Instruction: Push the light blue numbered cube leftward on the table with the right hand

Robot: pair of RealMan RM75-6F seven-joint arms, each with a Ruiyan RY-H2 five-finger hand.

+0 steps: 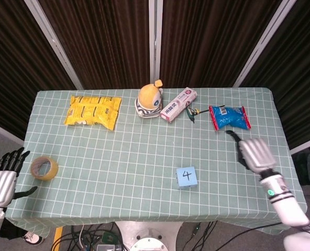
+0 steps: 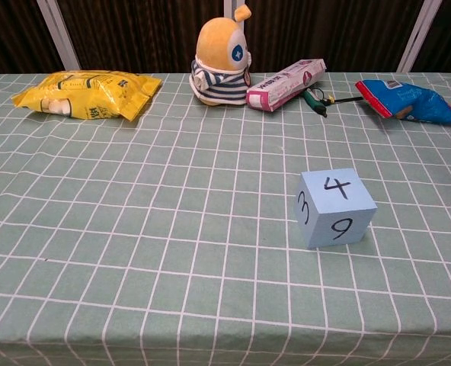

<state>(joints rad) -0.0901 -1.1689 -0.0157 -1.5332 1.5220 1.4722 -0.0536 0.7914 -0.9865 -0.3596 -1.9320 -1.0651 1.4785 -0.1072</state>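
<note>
A silver-grey back and black fingers are being shown on the right hand (image 1: 253, 153); the left hand (image 1: 1, 183) is being seen likewise, with white wrists banded in black

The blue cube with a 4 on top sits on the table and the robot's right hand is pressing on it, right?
Not quite. The blue cube with a 4 on top does sit on the table, but the right hand is not touching it; the head view shows it off to the side.
</note>
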